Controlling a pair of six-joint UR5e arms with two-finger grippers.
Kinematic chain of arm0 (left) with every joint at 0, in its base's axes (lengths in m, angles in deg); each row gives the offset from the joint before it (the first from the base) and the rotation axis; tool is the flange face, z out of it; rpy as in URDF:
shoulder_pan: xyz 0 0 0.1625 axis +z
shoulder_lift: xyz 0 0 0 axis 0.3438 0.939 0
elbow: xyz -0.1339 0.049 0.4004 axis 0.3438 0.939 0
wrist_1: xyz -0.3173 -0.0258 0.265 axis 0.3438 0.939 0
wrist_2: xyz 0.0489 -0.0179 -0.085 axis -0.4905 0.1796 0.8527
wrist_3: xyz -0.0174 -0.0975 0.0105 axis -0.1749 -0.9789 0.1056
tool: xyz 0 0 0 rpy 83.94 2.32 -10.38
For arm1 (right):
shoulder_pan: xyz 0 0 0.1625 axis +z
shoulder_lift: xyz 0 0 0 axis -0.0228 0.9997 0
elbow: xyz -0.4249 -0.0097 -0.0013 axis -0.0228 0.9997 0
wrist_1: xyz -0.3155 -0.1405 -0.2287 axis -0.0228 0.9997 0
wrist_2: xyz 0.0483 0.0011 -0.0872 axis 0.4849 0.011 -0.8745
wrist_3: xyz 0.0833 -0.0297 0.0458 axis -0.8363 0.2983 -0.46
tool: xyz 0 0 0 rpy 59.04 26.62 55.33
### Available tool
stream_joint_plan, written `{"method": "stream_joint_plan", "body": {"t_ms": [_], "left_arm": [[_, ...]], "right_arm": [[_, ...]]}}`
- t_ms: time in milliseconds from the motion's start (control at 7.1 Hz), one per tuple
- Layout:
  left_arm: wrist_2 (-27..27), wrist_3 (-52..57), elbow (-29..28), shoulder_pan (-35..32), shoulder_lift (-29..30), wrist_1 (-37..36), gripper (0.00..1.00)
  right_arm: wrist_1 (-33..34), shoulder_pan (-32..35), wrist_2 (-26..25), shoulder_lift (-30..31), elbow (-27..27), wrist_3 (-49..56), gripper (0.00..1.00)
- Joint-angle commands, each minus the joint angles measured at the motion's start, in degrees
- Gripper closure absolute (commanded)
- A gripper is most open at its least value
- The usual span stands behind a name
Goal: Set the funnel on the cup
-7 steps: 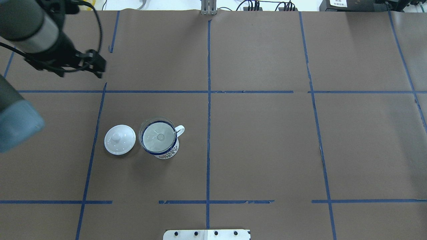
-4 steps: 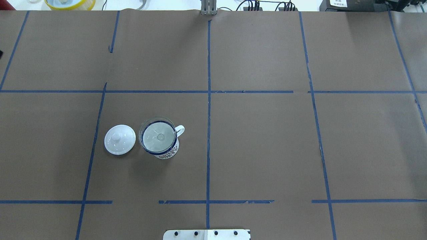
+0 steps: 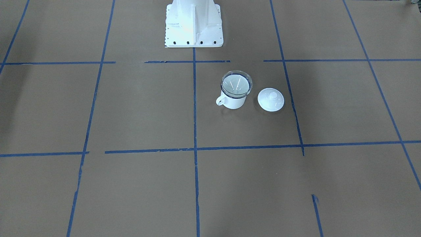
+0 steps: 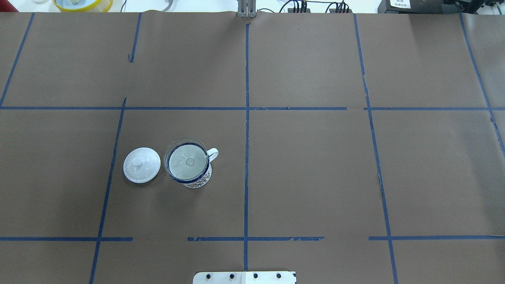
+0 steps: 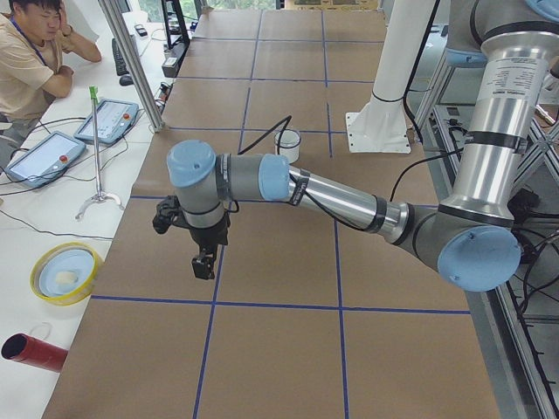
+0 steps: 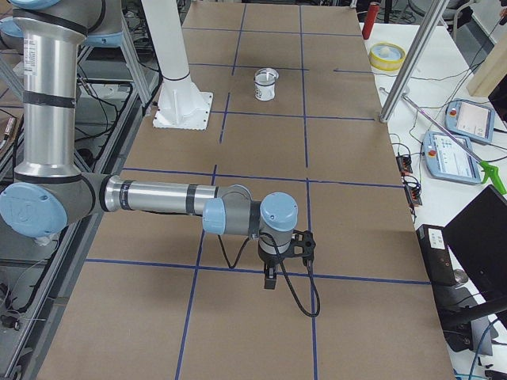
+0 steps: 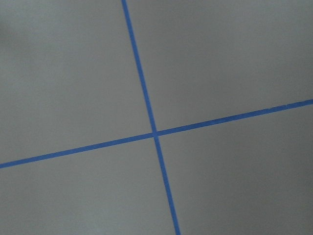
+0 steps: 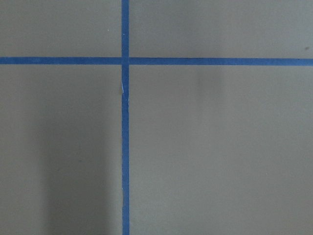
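The clear funnel (image 4: 186,159) sits in the mouth of the white mug (image 4: 198,181) with the dark blue rim, spout down inside; its handle points right in the overhead view. Funnel (image 3: 236,84) and mug (image 3: 234,102) also show in the front view, and the mug shows small in the left (image 5: 286,144) and right (image 6: 266,85) side views. My left gripper (image 5: 203,262) hangs over the table's left end, far from the mug. My right gripper (image 6: 270,277) hangs over the right end. Both show only in side views; I cannot tell whether they are open or shut. Wrist views show only paper and tape.
A round white knobbed lid (image 4: 142,165) lies just left of the mug. The robot's base plate (image 3: 193,26) stands at the near edge. A yellow bowl (image 5: 65,271), teach pendants and a seated person (image 5: 26,61) are beyond the table's far edge.
The left arm, seen at the overhead view's upper left one second ago, has moved left out of that view. Mug, funnel and lid have not moved.
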Motion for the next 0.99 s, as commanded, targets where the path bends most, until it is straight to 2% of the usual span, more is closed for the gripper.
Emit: {"method": "stream_joint_plan", "body": {"t_ms": [0,423,846], "left_arm": [[0.6,0.6,-3.2,-1.4,-7.3,8.5,0.00],[2.9,-3.2,-1.6,-1.3,-9.6,10.7,0.00],[2.3,-3.2,-0.6,-0.8,-9.5,9.4,0.00]], "right_arm": [[0.0,0.0,0.0,0.0,0.0,0.0,0.00],[0.0,0.0,0.0,0.0,0.0,0.0,0.00],[0.0,0.0,0.0,-0.1,0.0,0.0,0.00]]}}
